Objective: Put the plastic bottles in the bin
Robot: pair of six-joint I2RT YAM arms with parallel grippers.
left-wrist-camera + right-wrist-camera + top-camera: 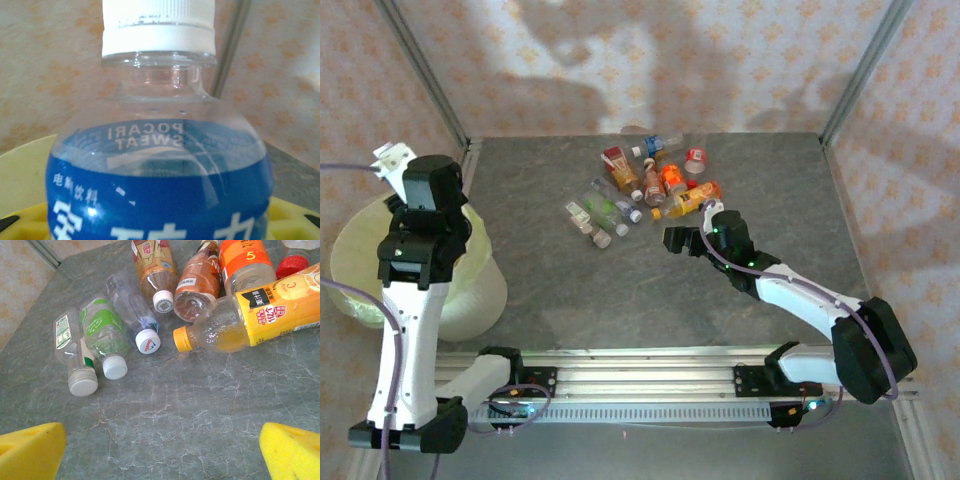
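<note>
Since the blue-labelled bottle (160, 200) sits clamped between the yellow pads (35, 221) of the left gripper (402, 165), white cap uppermost in the wrist view, I count it as held but not yet delivered. That gripper is spread wide around the bottle's body, raised beside the bin (480, 290) at the table's left edge.

Finding one: the pale rim of the bin appears low and to the left behind the bottle, with bare table to the right. I cannot tell from these views whether the bottle hangs over the opening or over the rim. A release there could strike the rim and send the bottle to the floor.

Finding two: the bottle's wall is smooth and curved. I judge a slip or a twist in the pads possible if the arm swings sharply.

Finding three: the remaining bottles (640, 190) lie on their sides in a close cluster on the table (580, 290), several touching. The right gripper (682, 238) hovers near the cluster with jaws wide apart and nothing between them. The orange-capped bottle (250, 315) is the nearest candidate; its neighbours press against it. Closing on it may nudge the others into rolling, and a round bottle may squirt from the pads if caught off-centre.
</note>
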